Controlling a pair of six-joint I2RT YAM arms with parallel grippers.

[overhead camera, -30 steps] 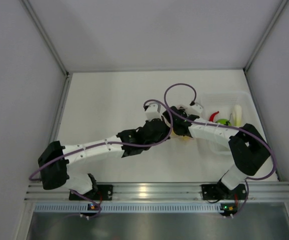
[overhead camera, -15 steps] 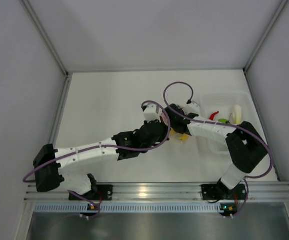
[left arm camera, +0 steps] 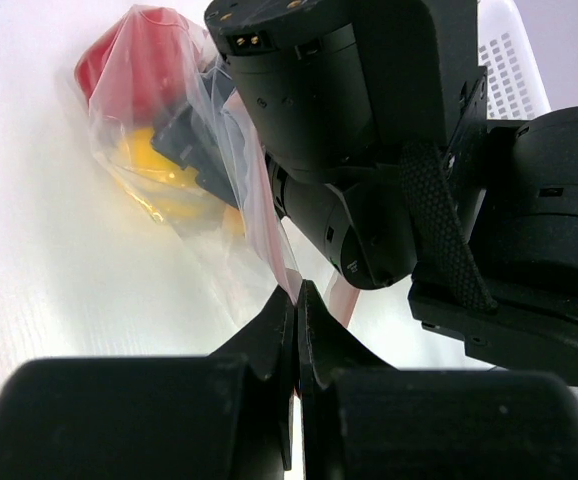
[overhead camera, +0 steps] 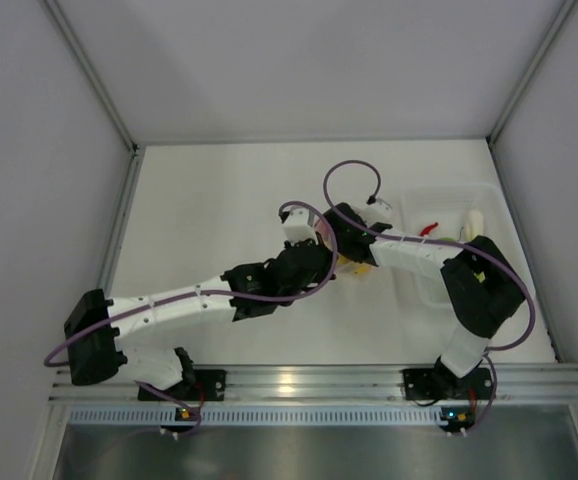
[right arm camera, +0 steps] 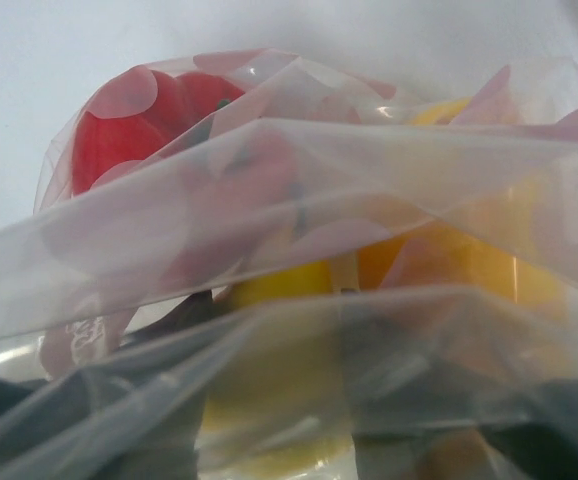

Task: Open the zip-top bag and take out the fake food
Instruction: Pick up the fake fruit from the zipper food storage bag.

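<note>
The zip-top bag [left arm camera: 184, 150] lies on the table at mid-right, and it also shows in the top view [overhead camera: 361, 272]. It holds a red pepper [left arm camera: 134, 60] and a yellow piece [left arm camera: 159, 180]. My left gripper [left arm camera: 296, 292] is shut on the bag's pink zip edge. My right gripper [right arm camera: 299, 400] is inside the bag's mouth, its jaws apart on either side of the yellow piece [right arm camera: 289, 390]. The red pepper [right arm camera: 134, 125] and an orange piece [right arm camera: 489, 265] lie beyond. One dark right finger [left arm camera: 194, 140] shows through the plastic. In the top view both grippers meet at the bag, left [overhead camera: 321, 262] and right [overhead camera: 354, 260].
A translucent white tray [overhead camera: 489, 192] stands right of the bag, holding a red chili [overhead camera: 427, 229] and a pale leek stalk [overhead camera: 475, 221]. White walls enclose the table on three sides. Purple cables loop above both wrists.
Both wrists have shifted a little to the left. The right arm has folded in closer to the bag. The left gripper stays shut on the bag's edge.
</note>
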